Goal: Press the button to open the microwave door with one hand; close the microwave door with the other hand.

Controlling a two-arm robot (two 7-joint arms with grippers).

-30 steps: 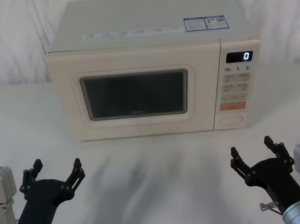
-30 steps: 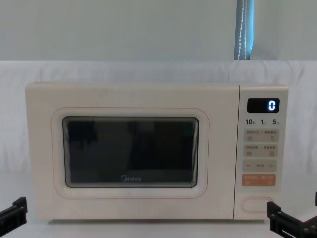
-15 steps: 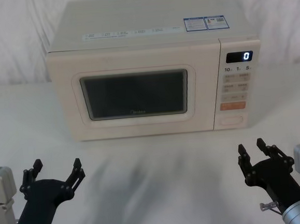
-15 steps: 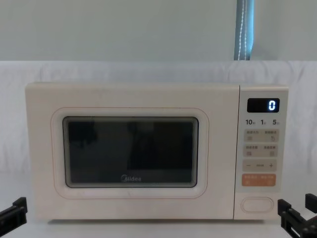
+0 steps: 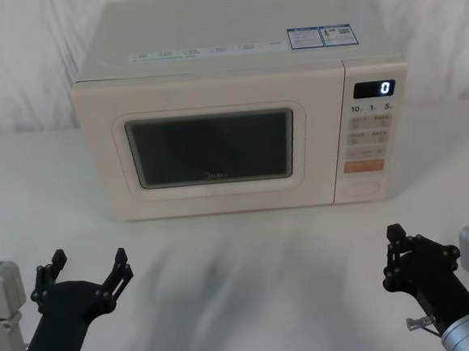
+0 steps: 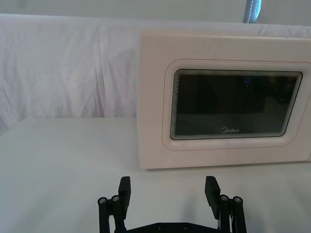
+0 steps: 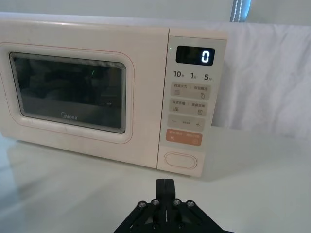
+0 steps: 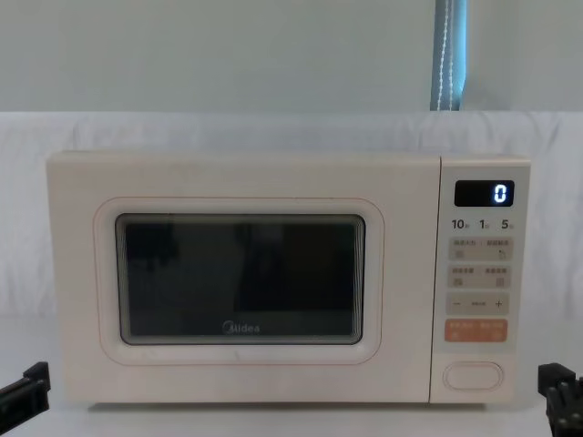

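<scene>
Opening step, not yet begun. Microwave point(image 5: 241, 102) at back of table point(image 5: 243, 289), door point(image 5: 212, 149) flush shut, display reading 0. Button point(image 7: 180, 160) lowest on panel, right of door, untouched.

Right gripper point(image 5: 410, 253) in front of microwave, well short of button, fingers pinched together. Left gripper point(image 5: 86, 272) in front of microwave, below door's left edge, fingers spread wide, idle.

Next: push right fingertips forward, squarely onto button.

A white table point(image 5: 250, 272) fills the lower half of the head view, its surface smooth and faintly glossy. The microwave point(image 5: 241, 110) stands directly on it at upper centre, its base flat on the tabletop, with bare surface on either side.
</scene>
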